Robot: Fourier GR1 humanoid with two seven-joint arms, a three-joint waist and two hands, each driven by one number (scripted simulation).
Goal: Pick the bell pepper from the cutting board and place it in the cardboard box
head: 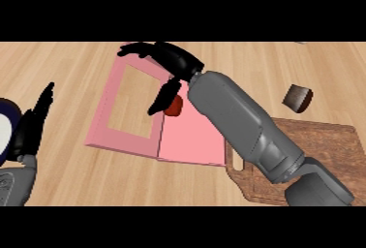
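A steep downward look at a light wooden counter (85, 184). Near the middle lies a pink box (187, 140) — flat and open-topped, with a wide pink flap folded out to its left that has a rectangular window cut through it, showing the counter underneath.

The robot's right arm (243, 126), grey and thick, comes in from the lower right corner and slants up and left across the view. Its black right hand (166, 57) sits over the far end of the box, fingers curled forward past the box's top edge and the thumb pointing down toward the box floor. Just under the hand, beside the thumb and wrist, a small red shape shows — the bell pepper (173, 106). It is over the inside of the box, close against the hand; whether the fingers actually grip it or it rests on the box floor cannot be told, since the hand and forearm hide most of it.

A dark brown cutting board (325, 145) lies at the lower right, partly under the arm. Beyond it sits a small dark brown block (298, 98).

At the left edge the left hand (34, 126) rests with straight fingers pointing up, next to the rim of a dark blue plate (6, 121).
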